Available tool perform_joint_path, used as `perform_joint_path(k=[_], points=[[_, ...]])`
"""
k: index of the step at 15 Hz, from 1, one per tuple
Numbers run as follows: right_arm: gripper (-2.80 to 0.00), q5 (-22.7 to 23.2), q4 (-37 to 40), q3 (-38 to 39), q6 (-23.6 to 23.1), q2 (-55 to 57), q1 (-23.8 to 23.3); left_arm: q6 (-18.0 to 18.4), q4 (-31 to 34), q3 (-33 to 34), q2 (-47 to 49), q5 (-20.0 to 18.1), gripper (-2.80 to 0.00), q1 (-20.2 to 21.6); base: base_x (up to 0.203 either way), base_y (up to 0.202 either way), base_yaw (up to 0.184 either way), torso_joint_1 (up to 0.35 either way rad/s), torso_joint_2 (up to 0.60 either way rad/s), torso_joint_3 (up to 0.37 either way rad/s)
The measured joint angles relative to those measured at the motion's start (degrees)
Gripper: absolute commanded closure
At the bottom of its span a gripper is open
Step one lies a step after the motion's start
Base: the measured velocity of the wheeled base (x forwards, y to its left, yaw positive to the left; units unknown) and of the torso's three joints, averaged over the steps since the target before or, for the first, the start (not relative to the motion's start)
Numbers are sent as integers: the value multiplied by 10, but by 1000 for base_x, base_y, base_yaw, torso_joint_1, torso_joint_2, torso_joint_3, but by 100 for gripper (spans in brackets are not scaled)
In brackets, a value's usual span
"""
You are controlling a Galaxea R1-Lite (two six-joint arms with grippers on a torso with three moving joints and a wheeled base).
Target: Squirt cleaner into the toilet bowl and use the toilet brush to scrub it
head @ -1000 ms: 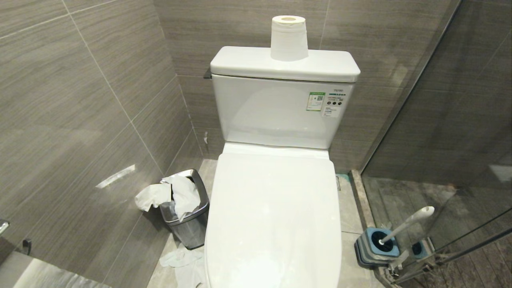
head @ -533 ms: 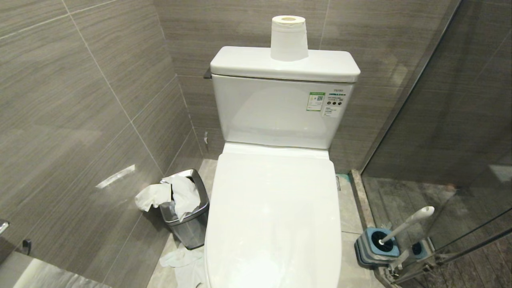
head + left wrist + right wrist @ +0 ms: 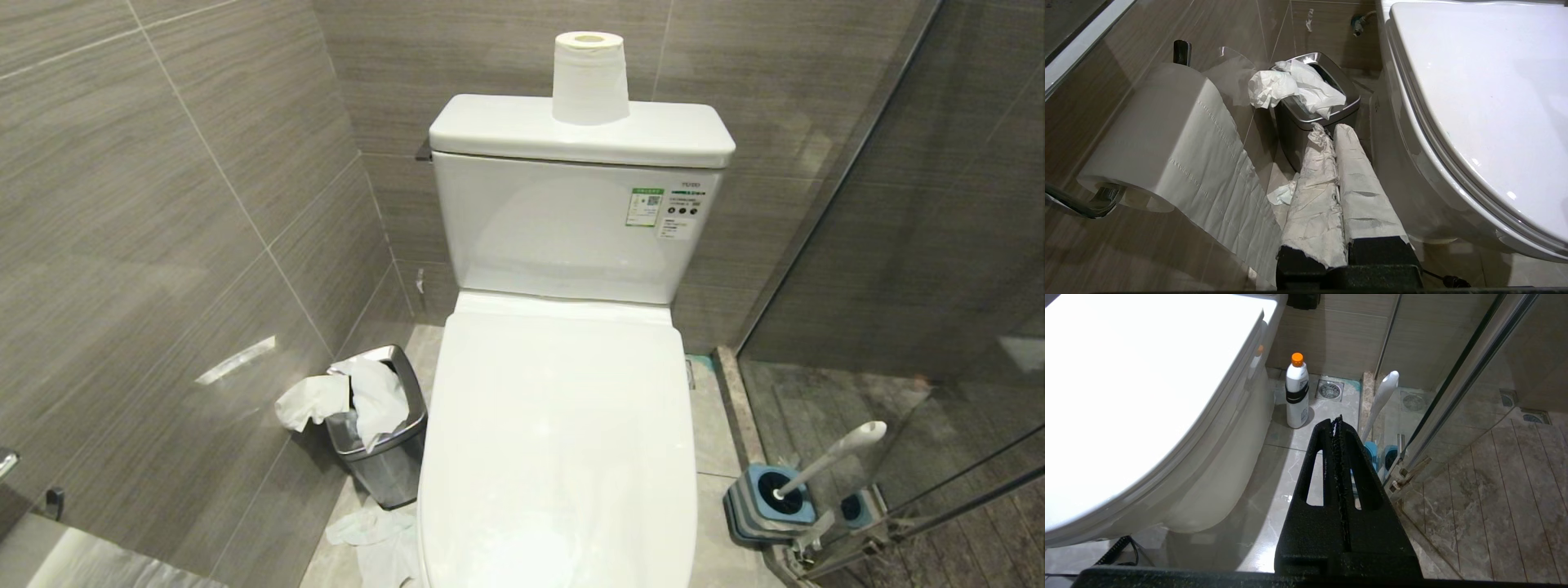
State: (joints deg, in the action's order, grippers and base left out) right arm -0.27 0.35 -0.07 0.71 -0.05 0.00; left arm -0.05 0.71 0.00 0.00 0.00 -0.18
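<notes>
White toilet bowl (image 3: 559,441) lidded shut; white-handled toilet brush (image 3: 829,461) leans in its holder (image 3: 767,505).

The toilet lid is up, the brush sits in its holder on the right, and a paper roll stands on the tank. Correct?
Not quite. The head view shows the toilet lid down, covering the bowl. The rest holds: the brush sits in its holder on the right, and the paper roll stands on the tank.

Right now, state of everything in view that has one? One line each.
toilet lid: closed over the bowl
toilet brush: in its holder, handle leaning
cleaner bottle: upright on the floor, orange cap on
waste bin: open, overflowing with paper
spare roll: upright on the tank
wall roll: on its holder, tail hanging loose
left end effector: shut, empty, paper-wrapped
right end effector: shut, empty
</notes>
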Motion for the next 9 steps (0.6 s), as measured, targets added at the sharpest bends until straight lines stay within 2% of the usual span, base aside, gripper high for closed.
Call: perform_joint_path(k=[9], points=[[0,0,0,0,0,0,0,0,0,0,0,0,0,0,0,0,0,0,0,0]])
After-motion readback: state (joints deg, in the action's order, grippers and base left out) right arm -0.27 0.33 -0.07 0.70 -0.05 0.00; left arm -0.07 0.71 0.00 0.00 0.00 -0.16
